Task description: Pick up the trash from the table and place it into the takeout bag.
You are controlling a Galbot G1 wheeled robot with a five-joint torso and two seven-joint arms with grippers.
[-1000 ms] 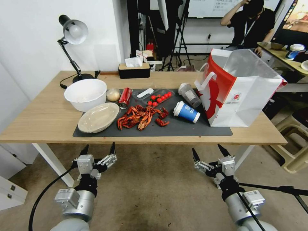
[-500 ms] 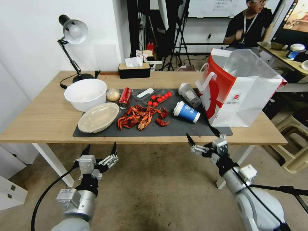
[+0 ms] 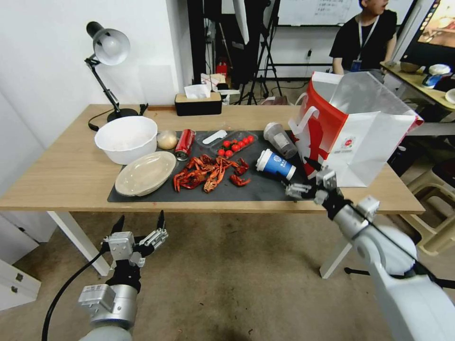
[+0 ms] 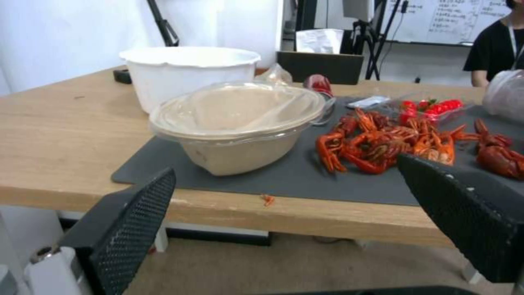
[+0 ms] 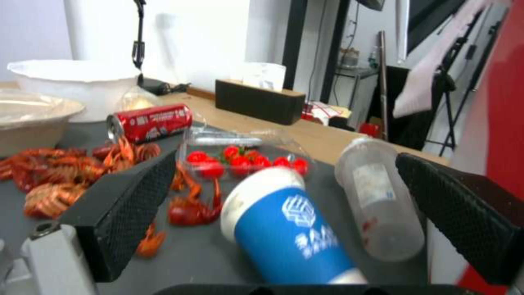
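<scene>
On the table's (image 3: pixel 66 175) dark mat lie the blue paper cup (image 3: pixel 276 165) on its side, the clear plastic cup (image 3: pixel 280 139) behind it, the beige oval plate (image 3: pixel 145 173), the red soda can (image 3: pixel 185 144) and the small beige ball (image 3: pixel 167 139). The takeout bag (image 3: pixel 350 132) stands open at the right end. My right gripper (image 3: pixel 297 176) hovers open over the mat's near edge, just short of the blue cup (image 5: pixel 289 229), with the clear cup (image 5: pixel 379 205) beyond. My left gripper (image 3: pixel 141 217) is held open in front of the table edge, facing the plate (image 4: pixel 240 123).
A big white bowl (image 3: pixel 126 139) sits beside the plate. Red crayfish shells (image 3: pixel 208 171) and a tray of cherry tomatoes (image 3: pixel 234 143) fill the mat's middle. A desk lamp (image 3: pixel 106 52) and a tissue box (image 3: pixel 198 103) stand at the back. A stool (image 3: pixel 433 208) is at the right.
My right gripper has risen from in front of the table edge and reached forward to the mat beside the blue cup. The left arm has shifted slightly.
</scene>
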